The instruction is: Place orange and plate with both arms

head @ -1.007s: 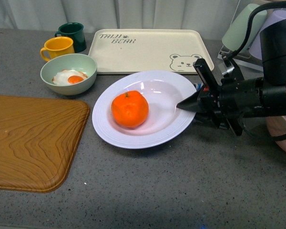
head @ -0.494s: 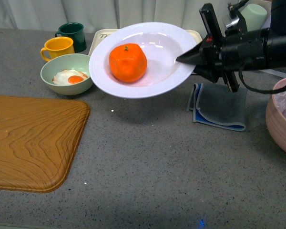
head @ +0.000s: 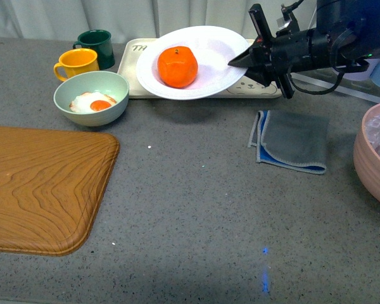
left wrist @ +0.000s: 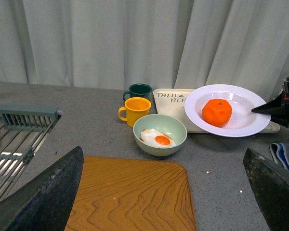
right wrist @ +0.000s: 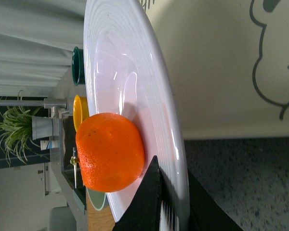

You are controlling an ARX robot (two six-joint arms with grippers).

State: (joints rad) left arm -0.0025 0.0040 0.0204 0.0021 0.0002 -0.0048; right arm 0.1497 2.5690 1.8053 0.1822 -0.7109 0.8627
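Note:
The white plate [head: 206,66] hangs in the air over the beige bear tray [head: 139,79] at the back, tilted a little. My right gripper [head: 239,63] is shut on the plate's right rim. The orange [head: 177,66] rests inside the plate, left of centre. In the right wrist view the plate rim [right wrist: 171,144] runs between my black fingertips [right wrist: 149,192], with the orange [right wrist: 111,151] close beside them. The left wrist view shows the plate [left wrist: 229,115] and orange [left wrist: 216,111] far off; my left gripper [left wrist: 164,192] is open above the wooden board [left wrist: 130,197], holding nothing.
A pale green bowl with a fried egg [head: 92,98] stands left of the tray, with a yellow mug [head: 76,63] and a dark green mug [head: 98,44] behind it. A wooden board [head: 41,183] lies front left. A grey cloth [head: 291,140] and a pink bowl [head: 373,155] are at the right.
My right gripper lifted the plate with the orange a little higher and carried it back, over the bear tray. The grey cloth is now uncovered.

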